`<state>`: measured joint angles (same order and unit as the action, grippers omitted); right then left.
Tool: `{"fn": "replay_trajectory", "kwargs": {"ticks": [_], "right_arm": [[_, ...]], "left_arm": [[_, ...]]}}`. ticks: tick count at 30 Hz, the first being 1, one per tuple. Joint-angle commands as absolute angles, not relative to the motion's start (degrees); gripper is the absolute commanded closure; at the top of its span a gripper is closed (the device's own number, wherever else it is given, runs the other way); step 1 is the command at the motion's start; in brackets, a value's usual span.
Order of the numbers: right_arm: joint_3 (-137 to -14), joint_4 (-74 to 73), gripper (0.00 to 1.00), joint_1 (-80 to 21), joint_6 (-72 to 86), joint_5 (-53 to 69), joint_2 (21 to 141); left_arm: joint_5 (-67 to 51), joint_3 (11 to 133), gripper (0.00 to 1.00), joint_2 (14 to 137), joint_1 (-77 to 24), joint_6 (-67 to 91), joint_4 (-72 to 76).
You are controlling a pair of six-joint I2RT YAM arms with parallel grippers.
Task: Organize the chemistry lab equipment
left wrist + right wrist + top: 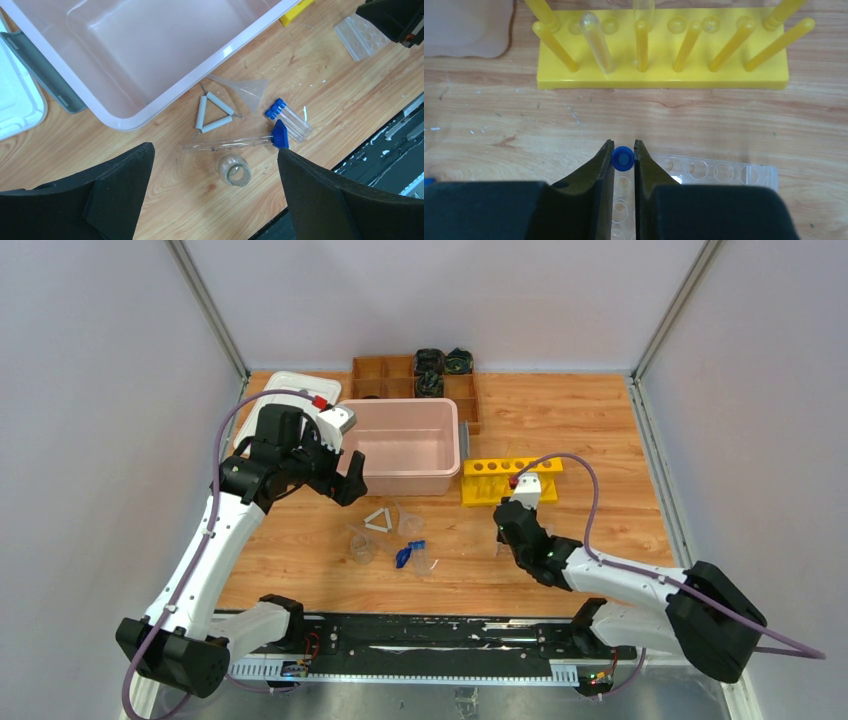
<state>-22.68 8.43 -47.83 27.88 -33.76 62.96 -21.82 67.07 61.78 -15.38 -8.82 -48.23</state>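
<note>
Near yellow rack (664, 80), right end effector (624, 159) pinching blue-capped tube (622, 158) over clear tray (716, 172), left end effector (215, 150) wide open.

Overhead rear overview — close downward wrist-views

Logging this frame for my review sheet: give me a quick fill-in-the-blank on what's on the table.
The right gripper is shut on a tube with a ___ cap. The pegged tube rack is ___. The white triangle lies beside the ___ bin.
Missing: blue; yellow; pink.
</note>
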Motion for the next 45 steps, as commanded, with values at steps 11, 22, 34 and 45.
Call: {"fn": "replay_trajectory", "kwargs": {"ticks": [11,22,34,45], "right_arm": [[-28.4,15.1,0.98,-49.4,32.2,-31.7,73.3],[-28.6,10.3,0.47,-52.5,30.6,-35.8,70.8],[-36.3,2.1,0.38,-51.2,25.9,-32.3,60.6],[-41.9,-5.0,0.3,-43.6,25.7,-17.7,69.3]], "left_arm": [[-21.6,68.3,0.0,59.8,-15.0,-10.8,-48.3],[-22.0,69.0,0.0,59.8,-15.0,-10.8,-48.3],[-22.8,69.7,0.0,59.6,-15.0,-10.1,-48.3],[-22.9,70.0,0.0,59.7,-15.0,-9.8,-48.3]]}}
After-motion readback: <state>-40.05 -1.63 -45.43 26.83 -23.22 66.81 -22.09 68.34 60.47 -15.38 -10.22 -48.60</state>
